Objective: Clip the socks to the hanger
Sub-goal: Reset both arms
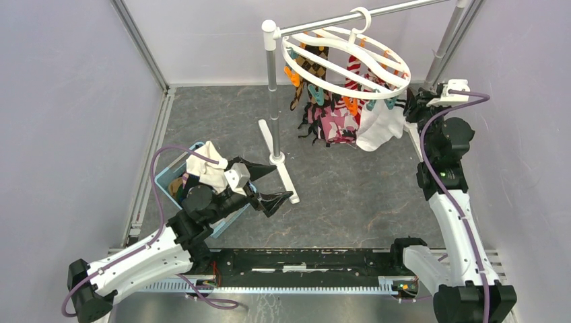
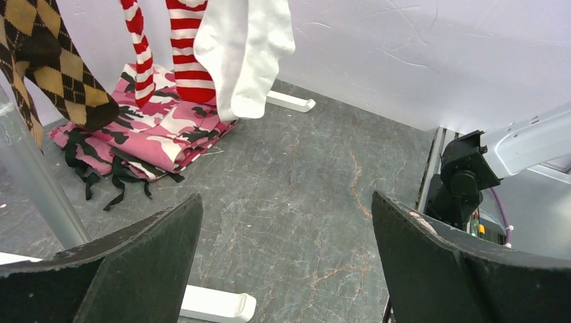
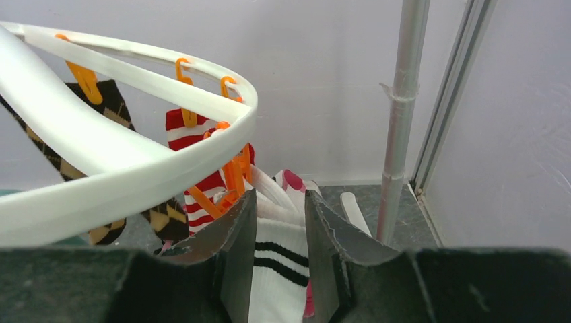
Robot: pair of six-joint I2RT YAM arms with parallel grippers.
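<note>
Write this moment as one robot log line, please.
left gripper: open, empty | right gripper: partly open at white sock | hanger: socks hanging

- We saw a silver metal rail (image 1: 397, 8) running across the back. Its left pole (image 1: 272, 87) had a white cap and stood on a long white foot (image 1: 286, 178).
- A pink, black and white camouflage cloth (image 2: 168, 131) lay crumpled on the grey marbled tabletop (image 1: 350, 195), below the rail.
- A light blue basket (image 1: 165, 176) sat at the near left, with a plain white cloth (image 1: 204, 167) heaped in it.
</note>
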